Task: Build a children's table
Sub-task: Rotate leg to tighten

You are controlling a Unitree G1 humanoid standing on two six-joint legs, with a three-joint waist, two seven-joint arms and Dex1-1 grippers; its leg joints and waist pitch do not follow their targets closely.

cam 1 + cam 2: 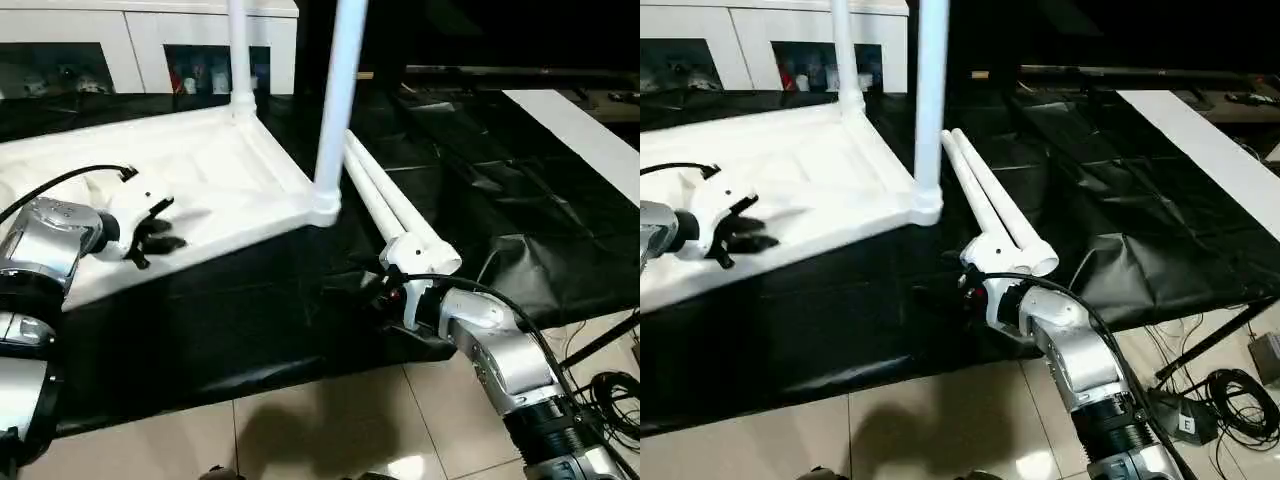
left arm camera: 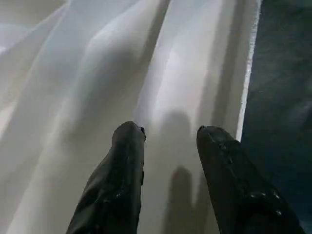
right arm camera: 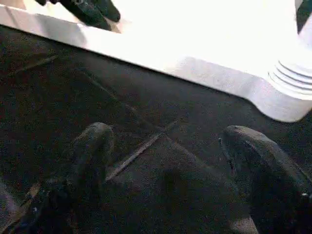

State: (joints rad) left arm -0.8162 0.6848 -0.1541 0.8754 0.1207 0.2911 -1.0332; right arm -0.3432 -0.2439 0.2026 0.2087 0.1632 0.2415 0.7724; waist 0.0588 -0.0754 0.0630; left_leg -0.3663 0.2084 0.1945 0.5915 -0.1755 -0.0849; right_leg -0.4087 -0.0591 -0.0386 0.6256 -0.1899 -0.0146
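The white table top (image 1: 200,170) lies underside up on a black sheet (image 1: 250,320). Two white legs stand upright in its right-hand corner sockets, one near (image 1: 335,100) and one far (image 1: 238,50). Two loose legs (image 1: 385,205) lie side by side on the sheet just right of the top. My left gripper (image 1: 155,232) hovers open over the top's near edge, its fingers (image 2: 126,161) holding nothing. My right gripper (image 1: 965,290) stands open low over the sheet, by the loose legs' wide ends and facing the near corner socket (image 3: 292,92).
A white cabinet with glass doors (image 1: 150,40) stands behind the top. A long white board (image 1: 580,130) lies at the far right. Cables (image 1: 1230,390) and a black stand leg sit on the tiled floor at the right.
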